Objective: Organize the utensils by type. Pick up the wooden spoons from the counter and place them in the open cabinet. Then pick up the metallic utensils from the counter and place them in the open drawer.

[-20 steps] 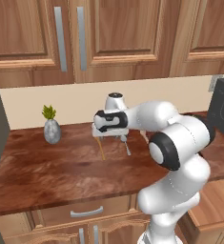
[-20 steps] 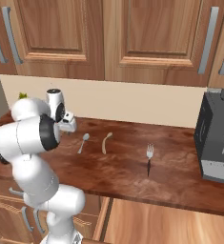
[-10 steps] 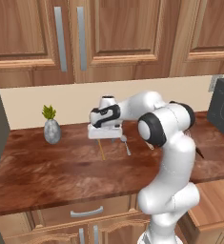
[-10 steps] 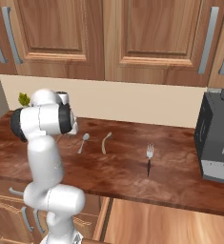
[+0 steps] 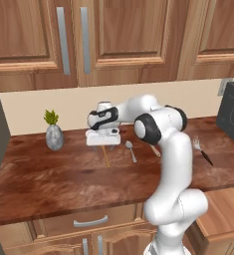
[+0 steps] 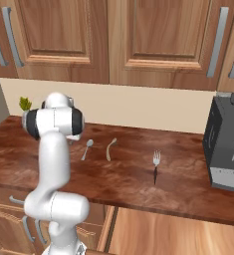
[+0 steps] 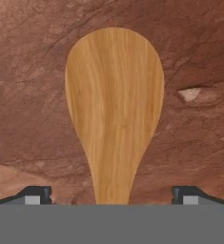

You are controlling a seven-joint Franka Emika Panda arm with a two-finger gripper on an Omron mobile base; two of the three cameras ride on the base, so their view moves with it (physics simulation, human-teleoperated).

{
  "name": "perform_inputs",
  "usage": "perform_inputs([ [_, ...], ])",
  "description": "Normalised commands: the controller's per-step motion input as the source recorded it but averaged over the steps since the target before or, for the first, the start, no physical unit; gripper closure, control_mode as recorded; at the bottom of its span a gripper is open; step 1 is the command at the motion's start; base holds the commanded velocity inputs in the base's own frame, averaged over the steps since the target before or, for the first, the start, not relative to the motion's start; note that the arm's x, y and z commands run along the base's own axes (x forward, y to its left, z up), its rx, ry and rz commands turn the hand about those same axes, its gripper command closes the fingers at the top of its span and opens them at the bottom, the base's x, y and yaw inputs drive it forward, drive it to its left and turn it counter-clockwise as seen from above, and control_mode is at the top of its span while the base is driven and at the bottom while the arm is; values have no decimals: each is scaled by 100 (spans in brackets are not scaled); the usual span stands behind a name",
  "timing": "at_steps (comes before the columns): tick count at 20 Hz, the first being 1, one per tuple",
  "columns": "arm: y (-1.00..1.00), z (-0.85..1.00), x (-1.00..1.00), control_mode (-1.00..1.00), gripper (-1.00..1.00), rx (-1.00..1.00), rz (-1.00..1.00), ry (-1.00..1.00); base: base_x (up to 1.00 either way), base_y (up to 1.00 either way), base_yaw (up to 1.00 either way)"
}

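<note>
1. running the full width of both base views, the counter is dark reddish-brown w/ swirly grain; closed wood cabinets w/ grey bar handles hang above it, drawer fronts and doors below.
2. arm rises lower right in left base view, bends over the counter and reaches left toward the back wall; in right base view it stands at left.
3. dark appliance sits at the counter's right end, well apart from the spoons.
4. small plant in a grey vase stands near the counter's left end, by the wall, just left of the hand.
5. gripper hangs low over the counter, pointing down; jaws spread wide apart, nothing between them gripped. hand view has the two tips at far left and far right of the bottom edge, w/ the spoon neck between them, not touched.
6. orange-brown spoon lies flat on the counter right under the gripper; bowl fills mid hand view, neck runs down to the bottom edge. in left base view its thin handle sticks out below the hand.
7. fork w/ dark handle lies to the right, apart from the spoons.
8. metal spoon lies flat just right of the hand.
9. beige spoon lies curved, beside the metal one on its right, not touching.
</note>
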Motion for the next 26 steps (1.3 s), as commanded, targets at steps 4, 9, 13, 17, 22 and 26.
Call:
perform_inputs([
  [4, 9, -32, 20, -100, -100, -4, 0, 14, 0, 0, 0],
  [9, 0, -32, 4, -100, -100, -1, 0, 11, 0, 0, 0],
  [13, 0, -33, -15, -100, 100, 0, -2, 5, 0, 0, 0],
  [17, 0, -40, -25, -100, 100, -1, -4, 6, 0, 0, 0],
  [22, -2, -48, -59, -100, 100, 0, -5, 3, 0, 0, 0],
  [26, -3, -41, -58, -100, 100, 0, -3, 0, 0, 0, 0],
])
